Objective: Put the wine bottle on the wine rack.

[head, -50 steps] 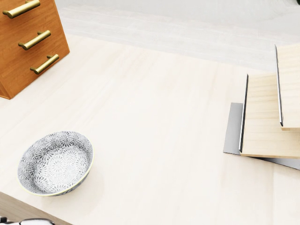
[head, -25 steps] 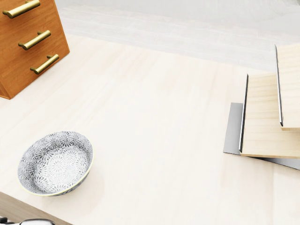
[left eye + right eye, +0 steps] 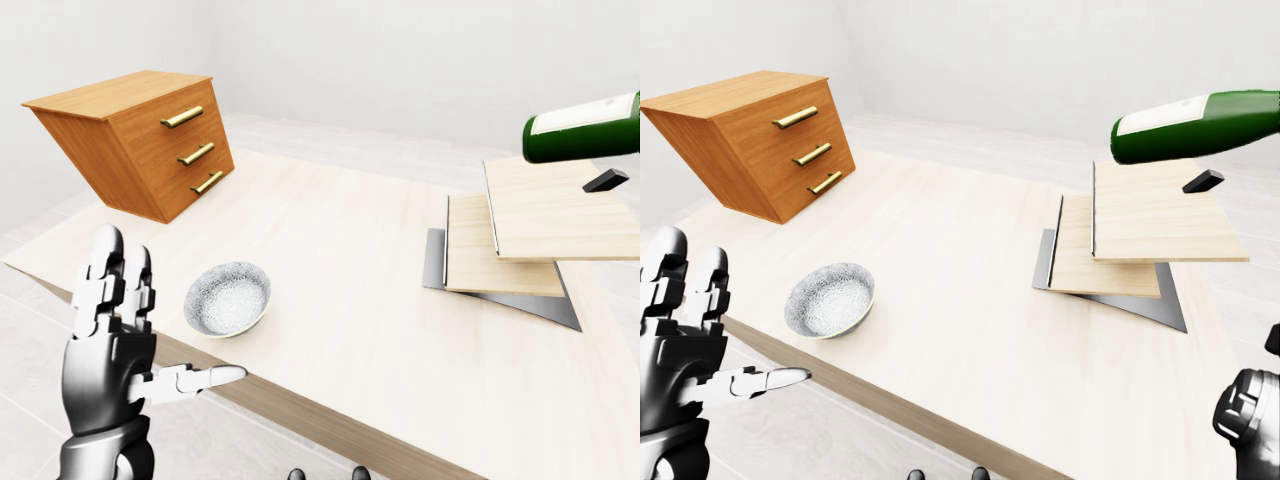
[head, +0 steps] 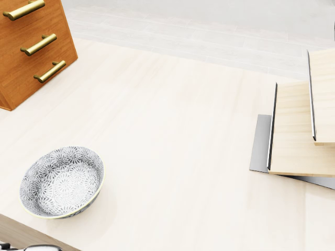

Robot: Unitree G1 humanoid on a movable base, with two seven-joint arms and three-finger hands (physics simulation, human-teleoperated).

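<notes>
wine bottle [image 3: 1196,125] above wine rack [image 3: 1145,225], held | left hand [image 3: 110,345] fingers apart | right unclear

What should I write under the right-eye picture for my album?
Green wine bottle lying above the stepped wooden wine rack, patterned bowl nearby, left robot hand open.

Bowl [image 3: 228,298] left on table [image 3: 340,270] — drawers [image 3: 150,140] upper left, rack [image 3: 520,240] right.

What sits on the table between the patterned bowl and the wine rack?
Nothing: in the head view, bare table runs from the bowl to the wine rack.
</notes>
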